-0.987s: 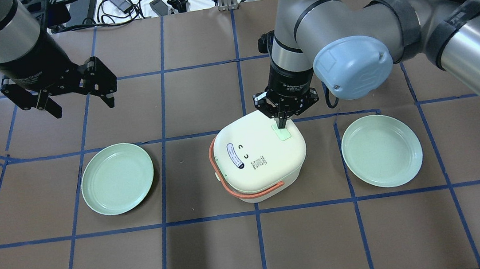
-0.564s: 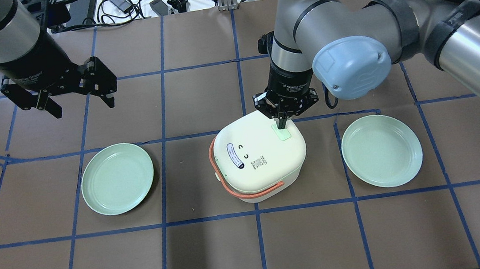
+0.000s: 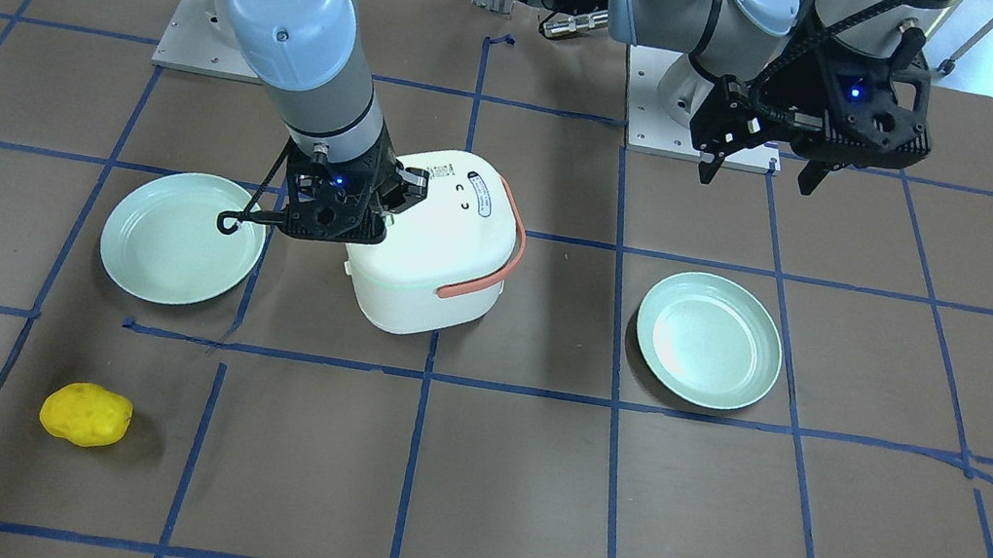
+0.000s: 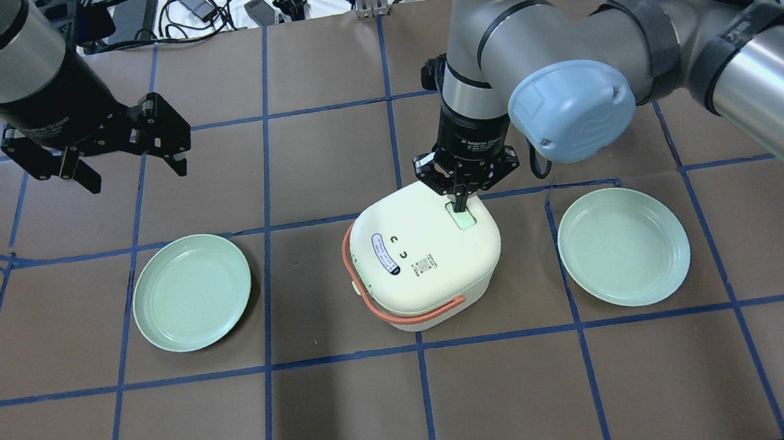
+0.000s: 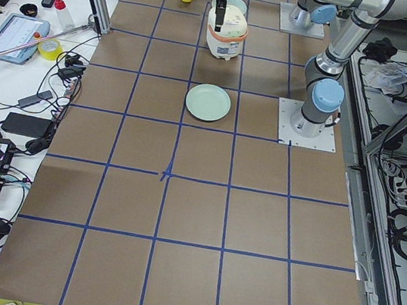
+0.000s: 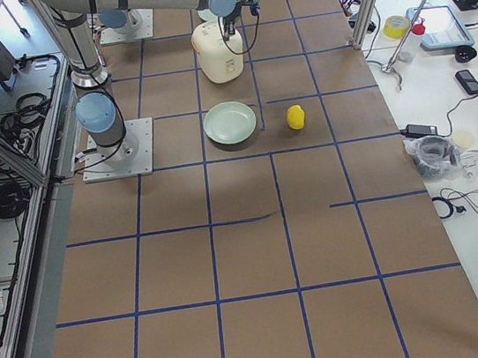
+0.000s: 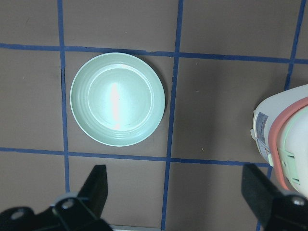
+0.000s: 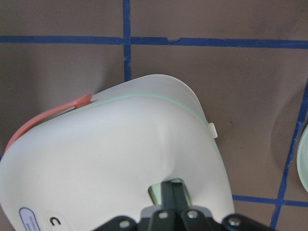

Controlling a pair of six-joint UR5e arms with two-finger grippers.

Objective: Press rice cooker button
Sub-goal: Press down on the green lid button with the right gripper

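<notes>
While the rice cooker [image 4: 426,267] sits near the middle of the bench [image 4: 354,413], its orange handle [image 4: 409,314] lying on the 7 o'clock side in the overhead view, the right jaws stand straight above its lid [image 4: 409,247], shut finger to finger with nothing held between them, their joined tips down on the pale green button [image 4: 466,221]. That button lies near the lid's 1 o'clock corner, a small oblong whose long axis runs roughly from 11 to 5 o'clock, and the tips meet its 11 o'clock end, so the thing to be pressed is directly beneath them, not off to any side. Whether it is fully depressed cannot be told; the push that counts looks to be straight down, with no sideways travel wanted. The right arm [image 4: 569,106] is plainly the nearer one: the left jaws hang wide open and empty well away at 10 o'clock, beyond the left plate [image 4: 192,292]. A second plate [image 4: 623,246] lies at 3 o'clock of the cooker, apart from it.
</notes>
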